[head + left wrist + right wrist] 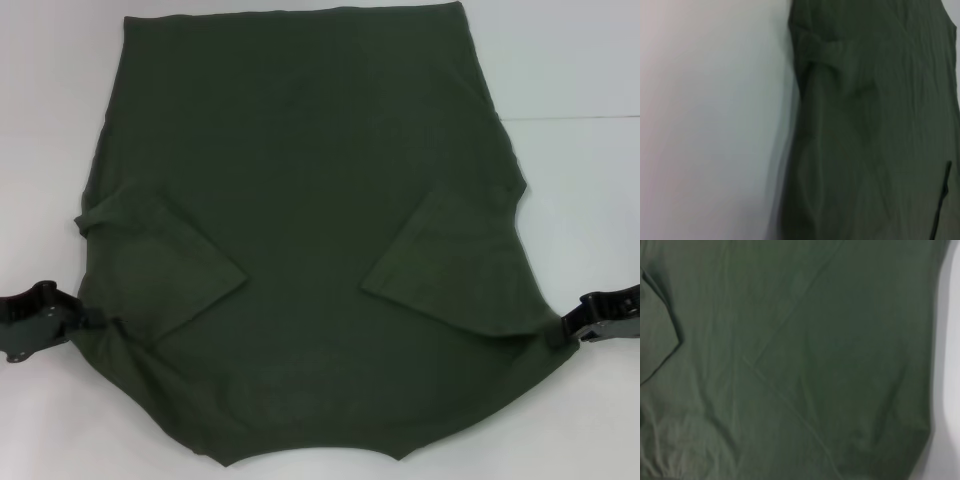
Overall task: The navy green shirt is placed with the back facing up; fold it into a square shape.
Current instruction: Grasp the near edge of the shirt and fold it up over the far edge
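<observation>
The navy green shirt (pixel 300 230) lies plain side up on the white bench (pixel 580 60), sleeves folded inward; left tool (pixel 88 322) and right tool (pixel 560 333) each pinch its near corners.

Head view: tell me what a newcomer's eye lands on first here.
The navy green shirt fills nearly the whole white table, plain side up, with both short sleeves folded inward over the body. At its near corners the cloth is drawn out into points: the left gripper pinches one at the table's left edge, the right gripper the other at the right edge.
</observation>
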